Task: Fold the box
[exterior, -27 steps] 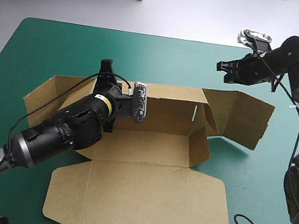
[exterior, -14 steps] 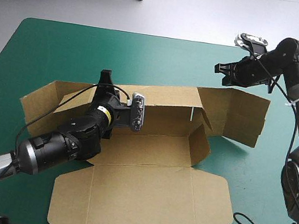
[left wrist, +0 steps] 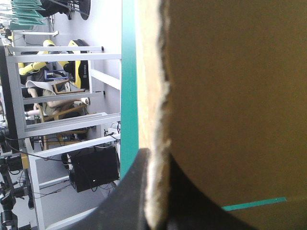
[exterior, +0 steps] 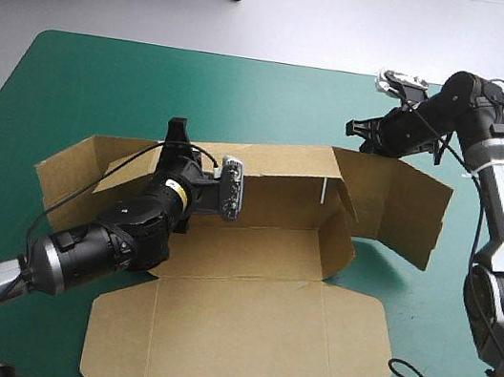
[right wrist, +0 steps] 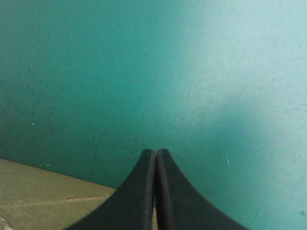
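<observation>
Box (exterior: 251, 251): cut sheet of brown board, partly erected, sitting about the centre of the teal-green cover with its long axis running 9 to 3 o'clock. Lid panel (exterior: 236, 341) lies flat toward 6 o'clock, its corners cut at an angle; rear wall (exterior: 281, 189) stands upright along the 12 o'clock side of the base, and a short end wall (exterior: 340, 242) is raised at the 3 o'clock end. A creased side panel (exterior: 403, 209) stands on edge out toward 2 o'clock, while the matching flap (exterior: 70, 168) at 9 o'clock is tilted, only partly lifted.
</observation>
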You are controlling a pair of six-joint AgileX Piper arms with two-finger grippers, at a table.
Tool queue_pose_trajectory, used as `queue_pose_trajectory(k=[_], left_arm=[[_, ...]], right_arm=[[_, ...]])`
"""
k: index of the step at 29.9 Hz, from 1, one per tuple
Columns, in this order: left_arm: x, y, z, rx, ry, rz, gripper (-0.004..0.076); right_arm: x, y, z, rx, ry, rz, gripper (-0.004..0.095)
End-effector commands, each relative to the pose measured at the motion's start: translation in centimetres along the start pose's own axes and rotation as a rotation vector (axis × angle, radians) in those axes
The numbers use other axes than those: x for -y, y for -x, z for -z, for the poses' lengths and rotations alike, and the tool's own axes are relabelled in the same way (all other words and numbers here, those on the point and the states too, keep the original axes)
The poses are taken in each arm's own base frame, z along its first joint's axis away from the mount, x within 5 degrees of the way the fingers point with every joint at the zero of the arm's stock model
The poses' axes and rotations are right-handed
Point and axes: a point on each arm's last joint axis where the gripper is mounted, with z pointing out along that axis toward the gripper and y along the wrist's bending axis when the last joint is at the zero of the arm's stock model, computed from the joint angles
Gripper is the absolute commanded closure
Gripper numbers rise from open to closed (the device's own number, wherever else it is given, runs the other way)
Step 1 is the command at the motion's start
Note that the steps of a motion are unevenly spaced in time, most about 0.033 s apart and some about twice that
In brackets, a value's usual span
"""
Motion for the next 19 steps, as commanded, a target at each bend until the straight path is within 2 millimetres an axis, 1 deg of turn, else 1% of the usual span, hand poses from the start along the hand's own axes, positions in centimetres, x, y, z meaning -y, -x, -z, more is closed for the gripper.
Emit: queue_pose_trajectory(k=[1, 4, 8, 10, 12, 19], left_arm=[[-1.3, 0.1, 1.1, 0.032, 0.053, 0.024, 0.0733], [-1.3, 0.1, 1.1, 0.031, 0.055, 0.021, 0.0733], [-1.3, 0.1, 1.1, 0.035, 0.057, 0.02, 0.0733], [-1.3, 0.1, 1.1, 0.033, 0.057, 0.023, 0.0733], [-1.3, 0.1, 1.1, 0.033, 0.057, 0.023, 0.0733], [-1.3, 0.1, 1.1, 0.033, 0.059, 0.021, 0.0733]], right_arm=[[-1.8, -0.9, 3.4, 0.046, 0.022, 0.048, 0.0925], [-2.0, -2.1, 4.0, 0.035, 0.023, 0.077, 0.0925], [-2.8, -3.3, 5.9, 0.057, 0.028, 0.11, 0.0926], [-3.0, -3.9, 6.4, 0.059, 0.028, 0.132, 0.0926], [-2.9, -4.5, 6.4, 0.045, 0.029, 0.131, 0.0926], [-3.1, -6.8, 4.7, -0.027, 0.134, 0.143, 0.0926]])
